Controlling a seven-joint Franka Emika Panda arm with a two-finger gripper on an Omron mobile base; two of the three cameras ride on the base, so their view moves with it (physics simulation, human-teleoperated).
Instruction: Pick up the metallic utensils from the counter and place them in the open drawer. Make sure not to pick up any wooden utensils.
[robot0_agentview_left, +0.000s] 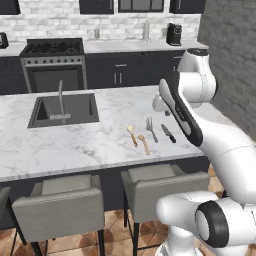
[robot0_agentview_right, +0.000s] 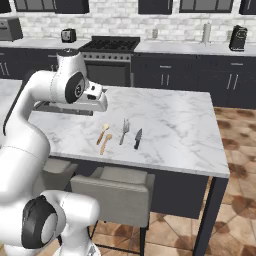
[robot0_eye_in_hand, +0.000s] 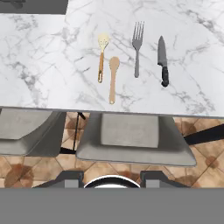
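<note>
On the white marble counter (robot0_agentview_left: 75, 145) near its front edge lie a slim grey fork (robot0_agentview_left: 151, 129) (robot0_eye_in_hand: 137, 48) and, to its right, a black-handled knife (robot0_agentview_left: 168, 133) (robot0_eye_in_hand: 162, 61). Left of the fork rest two tan wooden spoons (robot0_agentview_left: 132, 135) (robot0_eye_in_hand: 113, 78). From the right base view, the fork (robot0_agentview_right: 124, 131) lies between the knife (robot0_agentview_right: 138, 138) and the spoons (robot0_agentview_right: 102, 133). My gripper (robot0_eye_in_hand: 111, 177) hangs open and empty, high above the counter's near edge and well short of the utensils. The open drawer is out of view.
A dark inset sink (robot0_agentview_left: 63, 110) with a grey faucet (robot0_agentview_left: 61, 102) sits left of the utensils. Two grey stools (robot0_agentview_left: 57, 210) (robot0_agentview_left: 165, 187) stand under the counter's front edge. A stove (robot0_agentview_left: 52, 65) and dark cabinets line the back wall.
</note>
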